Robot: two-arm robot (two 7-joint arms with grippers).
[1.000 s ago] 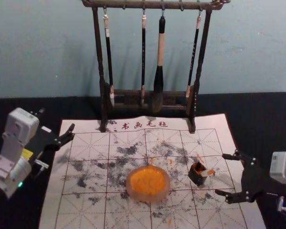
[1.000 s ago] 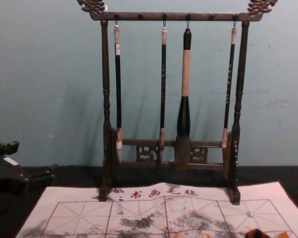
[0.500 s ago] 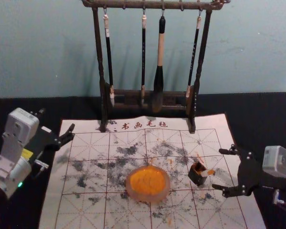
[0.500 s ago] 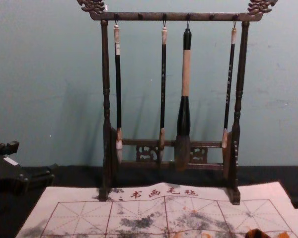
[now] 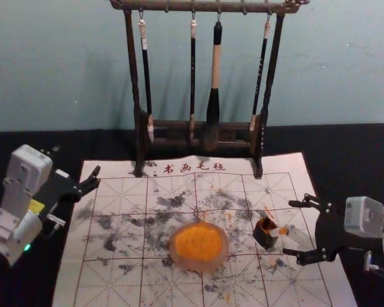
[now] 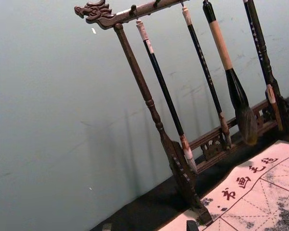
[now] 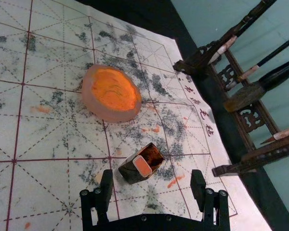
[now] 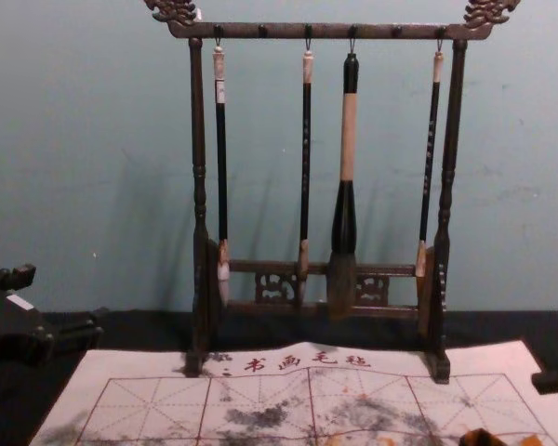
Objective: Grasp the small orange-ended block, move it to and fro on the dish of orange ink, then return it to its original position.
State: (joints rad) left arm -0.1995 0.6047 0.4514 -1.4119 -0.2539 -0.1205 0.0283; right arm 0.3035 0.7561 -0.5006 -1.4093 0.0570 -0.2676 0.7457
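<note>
Near block (image 5: pixel 282 231), head view: right claw (image 5: pixel 287 228)

A dark wooden rack (image 8: pixel 279 31) with carved ends stood on the far part of a pale mat (image 5: pixel 109 281). From it hung 4 brushes: 3 slim ones (image 8: pixel 221 167) with black shafts and pale tops, and 1 thick brush (image 8: pixel 348 139), 3rd from the left, with a light wood section. The mat bore a red grid, dark smudges, orange marks and 4 characters (image 8: pixel 253 364) along its far side. It lay on a black counter (image 5: pixel 345 144), before a blue-green wall (image 5: pixel 345 64).
</note>
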